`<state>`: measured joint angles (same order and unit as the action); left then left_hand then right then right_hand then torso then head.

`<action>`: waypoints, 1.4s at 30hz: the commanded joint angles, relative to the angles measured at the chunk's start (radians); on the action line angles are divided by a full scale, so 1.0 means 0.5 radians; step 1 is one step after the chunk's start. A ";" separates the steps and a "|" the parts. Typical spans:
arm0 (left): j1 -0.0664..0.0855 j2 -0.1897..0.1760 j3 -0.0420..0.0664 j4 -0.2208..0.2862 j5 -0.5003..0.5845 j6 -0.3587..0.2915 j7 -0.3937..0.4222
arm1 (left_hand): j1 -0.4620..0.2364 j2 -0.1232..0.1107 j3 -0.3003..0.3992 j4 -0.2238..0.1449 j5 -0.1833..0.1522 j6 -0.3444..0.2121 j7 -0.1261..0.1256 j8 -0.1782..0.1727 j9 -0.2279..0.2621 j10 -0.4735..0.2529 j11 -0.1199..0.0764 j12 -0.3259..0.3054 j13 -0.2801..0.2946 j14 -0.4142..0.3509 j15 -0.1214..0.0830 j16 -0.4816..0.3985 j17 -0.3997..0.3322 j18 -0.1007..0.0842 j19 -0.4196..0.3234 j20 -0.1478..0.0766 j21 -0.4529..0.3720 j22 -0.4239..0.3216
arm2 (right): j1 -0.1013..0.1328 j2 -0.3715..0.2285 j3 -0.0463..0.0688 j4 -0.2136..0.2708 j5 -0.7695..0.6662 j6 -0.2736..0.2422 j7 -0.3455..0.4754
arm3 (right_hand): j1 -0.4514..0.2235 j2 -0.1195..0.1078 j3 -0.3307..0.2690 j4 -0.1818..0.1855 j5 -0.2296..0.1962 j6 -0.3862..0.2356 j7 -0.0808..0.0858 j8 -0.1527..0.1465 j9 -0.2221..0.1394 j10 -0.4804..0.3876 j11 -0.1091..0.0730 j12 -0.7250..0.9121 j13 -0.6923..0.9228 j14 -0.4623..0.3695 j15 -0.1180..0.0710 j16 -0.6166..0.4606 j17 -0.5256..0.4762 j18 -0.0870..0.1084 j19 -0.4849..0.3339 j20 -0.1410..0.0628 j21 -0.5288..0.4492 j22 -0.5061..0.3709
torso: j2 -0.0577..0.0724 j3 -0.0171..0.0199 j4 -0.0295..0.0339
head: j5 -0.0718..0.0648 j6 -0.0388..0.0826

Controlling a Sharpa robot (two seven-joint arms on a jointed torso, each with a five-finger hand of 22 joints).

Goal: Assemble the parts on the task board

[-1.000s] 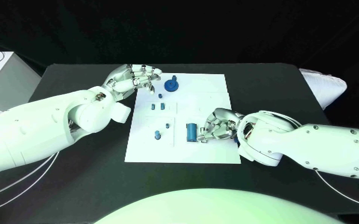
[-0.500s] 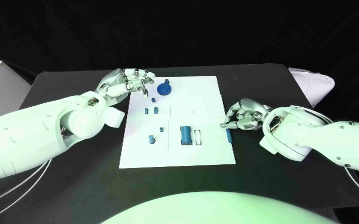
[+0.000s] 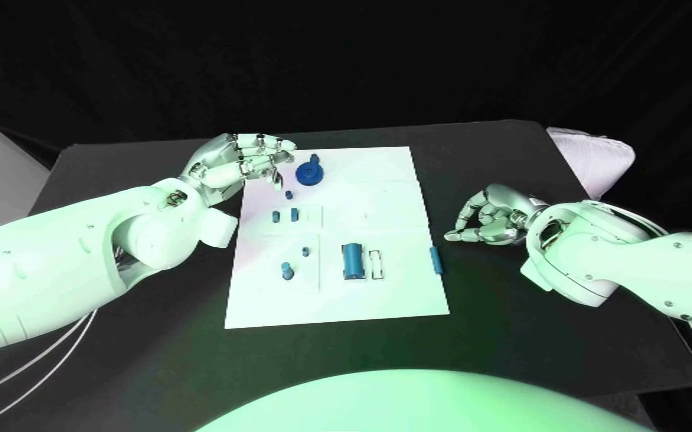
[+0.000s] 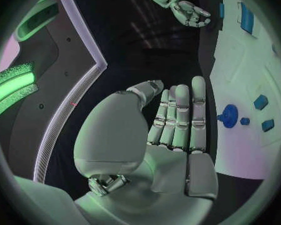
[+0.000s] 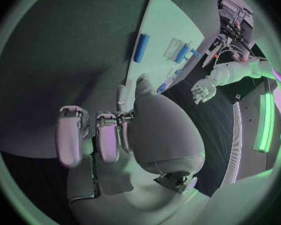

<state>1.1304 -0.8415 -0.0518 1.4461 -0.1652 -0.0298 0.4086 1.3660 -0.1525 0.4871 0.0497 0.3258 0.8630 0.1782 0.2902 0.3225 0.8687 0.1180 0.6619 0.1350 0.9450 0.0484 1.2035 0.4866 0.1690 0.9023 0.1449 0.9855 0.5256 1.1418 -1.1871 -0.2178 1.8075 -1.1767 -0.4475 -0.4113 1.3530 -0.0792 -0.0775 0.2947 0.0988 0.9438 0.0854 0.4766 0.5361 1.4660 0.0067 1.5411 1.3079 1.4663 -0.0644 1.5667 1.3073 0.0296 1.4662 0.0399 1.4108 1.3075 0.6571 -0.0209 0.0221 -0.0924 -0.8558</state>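
right hand [image 3: 490, 218]: fingers curled, holds nothing, off the task board [image 3: 389, 297] | thin blue part [image 3: 436, 259]: on board edge, near it | left hand [image 3: 242, 160]: fingers apart, holds nothing, by round blue part [image 3: 310, 171]

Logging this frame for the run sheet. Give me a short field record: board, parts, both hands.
board: white task board mid-table
parts: blue gear-like part at far end; large blue cylinder mid-board; slim blue bar near right edge; smaller blue pieces between
left hand: over the board's far left corner, holds nothing
right hand: off the board over the black table, fingers curled, holds nothing
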 commanded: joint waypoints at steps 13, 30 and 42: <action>-0.002 -0.004 0.001 0.005 0.010 0.046 0.003 | 0.017 -0.001 0.002 0.014 0.004 -0.002 0.006 -0.007 -0.003 0.011 0.000 -0.011 -0.003 0.003 0.005 -0.003 0.003 0.031 0.015 0.002 -0.011 -0.002 | -0.102 0.102 -0.002 -0.005 -0.030 0.081 -0.023 | -0.127 0.039 0.054 -0.001 0.026 0.029 0.004 -0.066 -0.040 0.173 0.012 0.004 0.491 0.209 0.023 0.008 0.527 0.000 0.142 0.021 -0.008 0.447 | 0.001 -0.0040 0.004 | 0.013 -0.020; -0.002 -0.008 0.001 0.007 0.010 0.049 -0.001 | 0.017 -0.001 0.001 0.016 0.004 -0.002 0.006 -0.008 -0.003 0.011 0.000 -0.012 -0.003 0.002 0.006 -0.004 0.003 0.031 0.016 0.002 -0.012 -0.002 | -0.125 0.143 -0.002 -0.027 -0.051 0.149 -0.040 | -0.165 0.045 0.062 -0.007 0.033 0.052 -0.002 -0.072 -0.047 0.176 0.008 0.009 0.494 0.209 0.020 0.008 0.527 -0.001 0.143 0.020 -0.004 0.448 | 0.003 -0.0035 0.004 | 0.012 -0.026; -0.002 -0.012 0.001 0.009 0.010 0.048 -0.002 | 0.017 -0.001 0.001 0.016 0.004 -0.002 0.006 -0.008 -0.003 0.011 0.000 -0.012 -0.003 0.002 0.006 -0.004 0.003 0.031 0.016 0.002 -0.012 -0.002 | -0.136 0.170 -0.004 -0.046 -0.078 0.192 -0.054 | -0.108 0.035 0.088 -0.015 0.040 0.070 -0.010 -0.076 -0.053 0.177 0.001 0.009 0.495 0.209 0.014 0.008 0.527 -0.002 0.144 0.016 0.000 0.449 | 0.002 -0.0036 0.004 | 0.018 -0.033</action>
<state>1.1299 -0.8483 -0.0522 1.4477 -0.1652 -0.0216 0.4027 1.3660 -0.1525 0.4871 0.0497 0.3258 0.8630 0.1782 0.2902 0.3225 0.8687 0.1180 0.6619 0.1351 0.9451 0.0483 1.2035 0.4871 0.1691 0.9023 0.1449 0.9856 0.5259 1.0769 -1.1037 -0.2184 1.7844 -1.1986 -0.3820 -0.4333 1.2921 -0.0622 -0.0371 0.2846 0.1126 0.9728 0.0778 0.4451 0.5113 1.4661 0.0067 1.5411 1.3077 1.4665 -0.0571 1.5667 1.3073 0.0297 1.4661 0.0470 1.4074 1.3079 0.6585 -0.0226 0.0246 -0.0843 -0.8710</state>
